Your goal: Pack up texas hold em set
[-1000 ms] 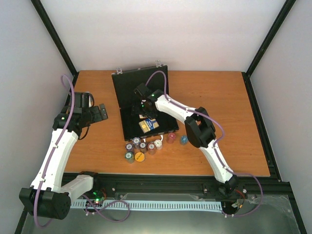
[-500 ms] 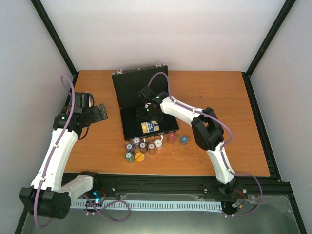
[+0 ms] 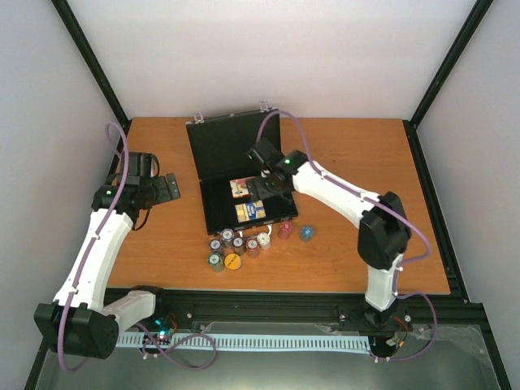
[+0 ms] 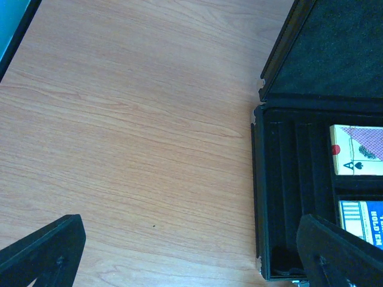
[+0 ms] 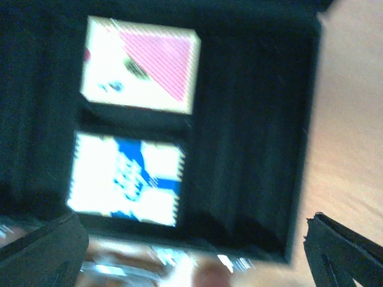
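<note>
Toward the left-centre of the desk (image 3: 382,179), the case (image 3: 227,150) lies open, with its lid raised at the far side and its base toward the arms. Two card decks (image 3: 240,188) sit one behind the other in the middle of the base. The ribbed channels on either side of them appear unfilled, though the right wrist view is blurred. Poker chips (image 3: 234,244) stand in short stacks on the desk, just in front of the near edge of the case.

Handling, as a judgement: each stack is a set of rigid, light, smooth discs resting loose on one another, so it is likely to shear or topple. Take hold low across the sides, with both pads spanning all the discs. The case is stiff, so move the lid by its free edge.

Right tool (image 3: 272,185) hangs over the base beside the decks, spread wide and holding nothing. The chips lie near it, toward the arm bases. Left tool (image 3: 169,188) hovers over bare desk left of the case, well apart from the chips, also spread wide and holding nothing.
</note>
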